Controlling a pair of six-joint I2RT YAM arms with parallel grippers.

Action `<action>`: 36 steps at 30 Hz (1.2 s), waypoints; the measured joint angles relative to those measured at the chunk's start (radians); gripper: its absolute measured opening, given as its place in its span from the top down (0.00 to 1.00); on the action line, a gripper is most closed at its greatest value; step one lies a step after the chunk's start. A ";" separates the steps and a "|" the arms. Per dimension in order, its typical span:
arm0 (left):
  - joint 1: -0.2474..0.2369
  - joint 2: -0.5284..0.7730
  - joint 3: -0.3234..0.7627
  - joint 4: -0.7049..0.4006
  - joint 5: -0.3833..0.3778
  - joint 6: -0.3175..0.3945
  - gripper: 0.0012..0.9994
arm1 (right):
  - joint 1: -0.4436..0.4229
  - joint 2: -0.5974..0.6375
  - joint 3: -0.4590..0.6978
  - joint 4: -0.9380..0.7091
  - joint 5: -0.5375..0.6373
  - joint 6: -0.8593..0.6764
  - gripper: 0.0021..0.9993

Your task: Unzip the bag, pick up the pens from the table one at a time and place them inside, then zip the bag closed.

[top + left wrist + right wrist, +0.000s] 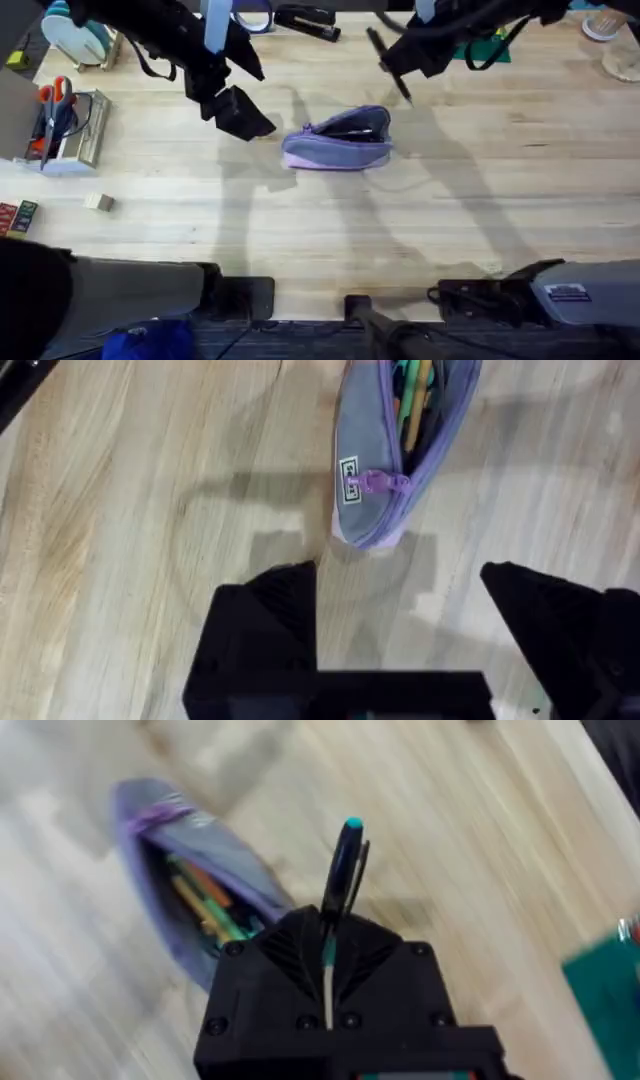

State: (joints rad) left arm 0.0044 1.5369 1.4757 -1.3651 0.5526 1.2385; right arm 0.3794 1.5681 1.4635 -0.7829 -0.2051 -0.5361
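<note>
The lavender bag (335, 150) lies unzipped in the middle of the table (480, 190), with several coloured pens showing inside it (415, 400). Its purple zipper pull (375, 483) sits at the end nearest my left gripper (245, 118). That gripper hovers just left of the bag, open and holding nothing (400, 600). Above and to the right of the bag, my right gripper (400, 65) is shut on a slim dark pen (388, 62). The pen's teal tip (352, 824) sticks out past the fingers, and the open bag (150, 850) lies beyond it.
A black stapler (305, 20) and a purple tape ring (252, 18) sit at the far edge. Scissors in a holder (55, 110) and a small block (98, 202) are at the left. A green item (485, 45) lies at the far right.
</note>
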 joint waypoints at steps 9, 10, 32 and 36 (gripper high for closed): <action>0.000 0.000 0.000 0.000 0.000 0.000 0.01 | 0.000 0.000 0.000 -0.055 -0.224 -0.266 0.97; 0.000 0.000 0.000 0.000 0.000 0.000 0.01 | 0.000 0.000 0.000 -0.072 -0.239 -0.294 0.97; 0.000 0.000 0.000 0.000 0.000 0.000 0.01 | 0.041 0.042 0.000 -0.169 -0.313 -0.576 0.97; 0.000 0.000 0.000 0.000 0.000 0.000 0.01 | 0.057 0.106 -0.001 -0.168 -0.313 -0.587 0.97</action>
State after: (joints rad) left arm 0.0044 1.5372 1.4757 -1.3649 0.5526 1.2385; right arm 0.4368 1.6741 1.4628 -0.9506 -0.5179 -1.1233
